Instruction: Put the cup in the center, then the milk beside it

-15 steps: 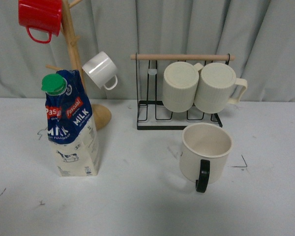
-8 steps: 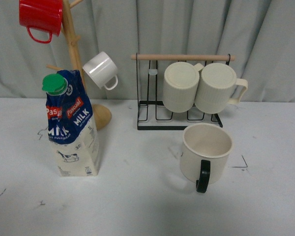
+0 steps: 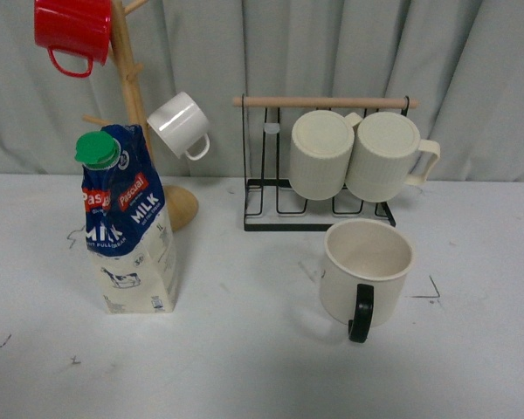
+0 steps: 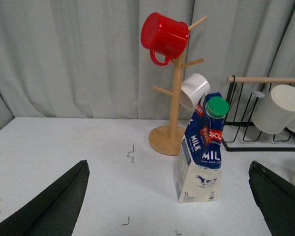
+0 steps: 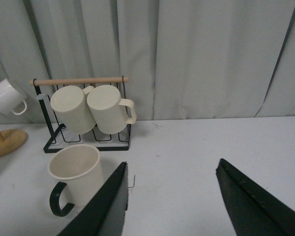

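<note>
Left end effector (image 4: 168, 166) agape over white table (image 4: 64, 147), grey curtain (image 4: 78, 54) behind.

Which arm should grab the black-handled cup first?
Right. The black-handled cup sits right of centre in the front view, close ahead of the open right gripper; the left gripper faces the milk carton instead.

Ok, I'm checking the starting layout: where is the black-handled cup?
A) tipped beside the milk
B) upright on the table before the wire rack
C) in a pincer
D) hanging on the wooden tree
B: the cup stands upright on the table, in front of the wire rack, open side up.
</note>
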{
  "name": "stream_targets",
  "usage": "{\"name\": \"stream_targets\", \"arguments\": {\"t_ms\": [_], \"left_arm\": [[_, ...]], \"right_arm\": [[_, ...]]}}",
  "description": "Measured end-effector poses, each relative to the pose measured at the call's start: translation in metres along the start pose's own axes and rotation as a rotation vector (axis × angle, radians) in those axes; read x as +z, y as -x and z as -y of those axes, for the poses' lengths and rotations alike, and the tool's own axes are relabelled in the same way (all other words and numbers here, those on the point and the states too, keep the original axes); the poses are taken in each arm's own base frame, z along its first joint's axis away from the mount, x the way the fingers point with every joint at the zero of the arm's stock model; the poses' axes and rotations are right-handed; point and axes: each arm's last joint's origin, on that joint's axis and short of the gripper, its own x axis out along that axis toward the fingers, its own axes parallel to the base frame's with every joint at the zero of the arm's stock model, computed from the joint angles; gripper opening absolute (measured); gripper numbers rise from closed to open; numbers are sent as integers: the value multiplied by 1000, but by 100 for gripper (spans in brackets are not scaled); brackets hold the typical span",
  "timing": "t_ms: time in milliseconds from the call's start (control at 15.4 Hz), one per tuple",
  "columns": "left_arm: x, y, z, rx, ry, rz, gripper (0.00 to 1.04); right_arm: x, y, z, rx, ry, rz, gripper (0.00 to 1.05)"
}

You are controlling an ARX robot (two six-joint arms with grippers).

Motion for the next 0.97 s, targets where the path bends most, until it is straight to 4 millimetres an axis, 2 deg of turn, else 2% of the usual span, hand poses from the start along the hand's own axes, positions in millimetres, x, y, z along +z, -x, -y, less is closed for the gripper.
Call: {"name": "stream_targets", "arguments": {"t_ms": [65,129,194,259,388,453,518,583,777,971], "left_arm": [[0,0,0,0,0,0,98],[-1,1,1,-1,39,-181,98],[8,-4,7,1,93,-438,98],[21,-11,13,-15,120,-479,98],[53,-38,23,-40,140,-377,98],[66,-67,31,-56,141,-327,98],[68,-90,38,-78,129,-324,98],[69,-121,48,-95,99,-331,98],[73,-191,62,-82,47,-361,98],[51,-222,64,-40,7,-456,98]], "right_arm": [[0,0,0,0,0,0,62],[0,0,0,0,0,-1,75],[0,0,0,0,0,0,88],[0,0,0,0,0,0,98],[0,0,0,0,0,0,98],[0,0,0,0,0,0,98],[0,0,0,0,0,0,98],[0,0,0,0,0,0,98],[0,0,0,0,0,0,98],[0,0,0,0,0,0,98]]}}
